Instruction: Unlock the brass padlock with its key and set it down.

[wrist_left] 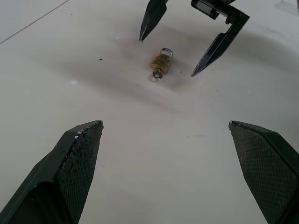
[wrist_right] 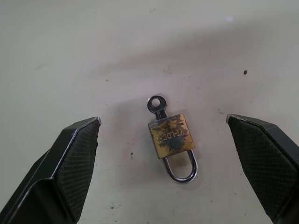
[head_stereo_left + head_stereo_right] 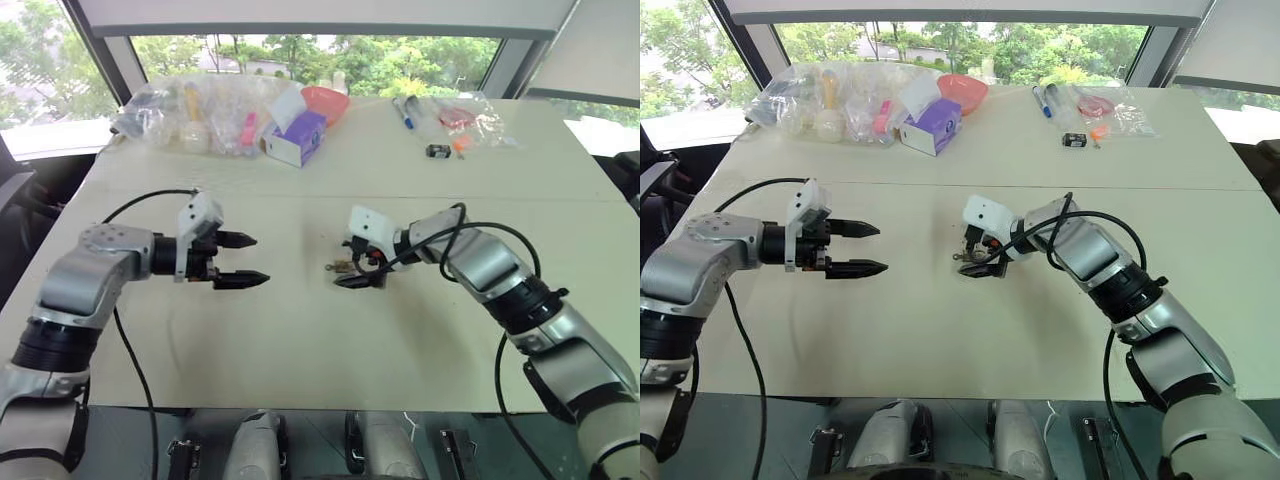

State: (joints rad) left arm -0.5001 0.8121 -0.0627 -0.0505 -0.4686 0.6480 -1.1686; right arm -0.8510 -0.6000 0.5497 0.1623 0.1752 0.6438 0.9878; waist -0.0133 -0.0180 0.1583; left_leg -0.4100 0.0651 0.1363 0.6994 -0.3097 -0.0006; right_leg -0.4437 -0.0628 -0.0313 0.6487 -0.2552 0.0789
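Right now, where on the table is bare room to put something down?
Bare: the table between the left hand and the padlock, and the near strip. Crowded: the far edge, with plastic bags, a purple box and markers.

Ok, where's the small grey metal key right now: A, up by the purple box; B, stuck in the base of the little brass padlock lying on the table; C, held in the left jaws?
B: the small grey metal key sticks out of the little brass padlock, lying flat on the table between the open right jaws.
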